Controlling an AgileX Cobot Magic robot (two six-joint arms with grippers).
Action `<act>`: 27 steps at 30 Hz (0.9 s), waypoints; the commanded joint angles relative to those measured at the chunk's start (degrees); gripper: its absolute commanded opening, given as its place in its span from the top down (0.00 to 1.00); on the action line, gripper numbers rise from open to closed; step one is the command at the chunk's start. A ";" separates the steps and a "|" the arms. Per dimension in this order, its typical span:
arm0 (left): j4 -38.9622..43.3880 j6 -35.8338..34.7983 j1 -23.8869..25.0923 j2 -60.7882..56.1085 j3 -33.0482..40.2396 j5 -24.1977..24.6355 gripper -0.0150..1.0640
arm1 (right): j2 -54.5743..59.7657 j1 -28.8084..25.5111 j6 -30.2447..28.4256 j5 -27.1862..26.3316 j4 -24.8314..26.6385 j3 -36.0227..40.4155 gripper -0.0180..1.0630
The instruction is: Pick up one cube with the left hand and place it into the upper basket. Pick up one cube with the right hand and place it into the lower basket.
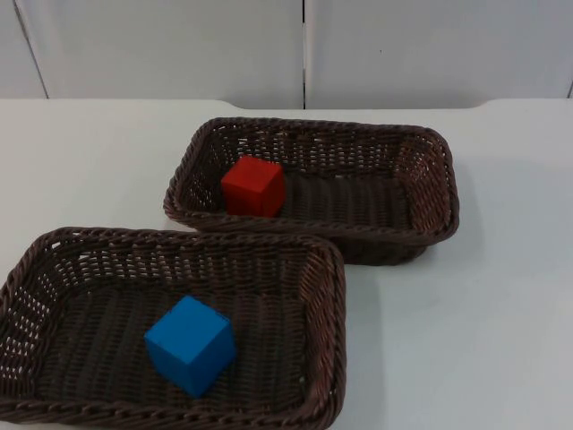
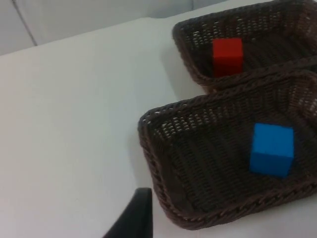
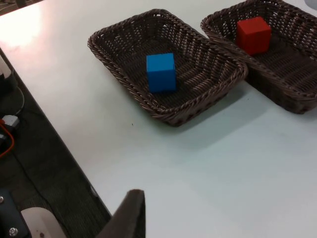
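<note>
Both cubes look placed: the red cube (image 1: 253, 185) sits in the upper dark brown woven wicker basket (image 1: 430, 152), toward its left end; the blue cube (image 1: 190, 345) sits in the lower woven basket (image 1: 331, 287), near the middle. I judge the task done; next calls only for parking. My left gripper (image 2: 134, 218) waits off the lower basket's corner, my right gripper (image 3: 126, 213) well back above the table edge; I cannot tell how either pair of fingers stands. White table top (image 1: 483, 296), grey partition wall (image 1: 403, 45) behind.

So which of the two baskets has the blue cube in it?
The lower basket, nearer the camera in the top view, holds the blue cube. The upper basket, nearer the wall, holds the red cube.
</note>
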 commanded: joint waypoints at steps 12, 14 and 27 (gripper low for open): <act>0.42 -0.21 9.80 -0.22 0.18 -0.01 0.01 | -0.13 0.14 -0.48 -0.27 -0.08 0.09 0.01; 0.42 -0.21 11.88 -0.22 0.18 -0.01 0.01 | -0.13 0.14 -0.48 -0.27 -0.08 0.09 0.01; 0.42 -0.21 16.61 -0.22 0.18 -0.01 0.01 | -0.13 0.14 -0.48 -0.27 -0.08 0.09 0.01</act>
